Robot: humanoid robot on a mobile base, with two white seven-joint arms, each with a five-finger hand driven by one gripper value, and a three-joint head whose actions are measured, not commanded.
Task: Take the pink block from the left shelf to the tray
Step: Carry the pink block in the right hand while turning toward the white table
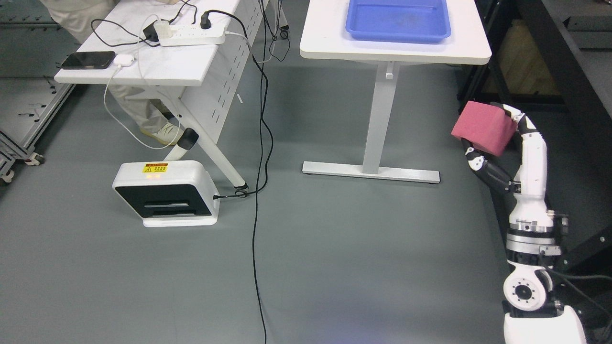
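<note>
The pink block (484,128) is held in the air at the right, below and right of the white table. My right hand (495,143) is shut on it, with a thumb under its lower left edge and fingers (519,122) over its right side. The right arm rises from the bottom right corner. The blue tray (398,29) sits on the white table (392,48) at the top, holding nothing visible. My left arm does not show.
A second white table (158,67) at the upper left carries a power strip (191,34), a phone (88,59) and cables. A person's legs stand behind it. A white box unit (166,193) and a black cable (260,191) lie on the floor. Dark shelving (569,57) stands at right.
</note>
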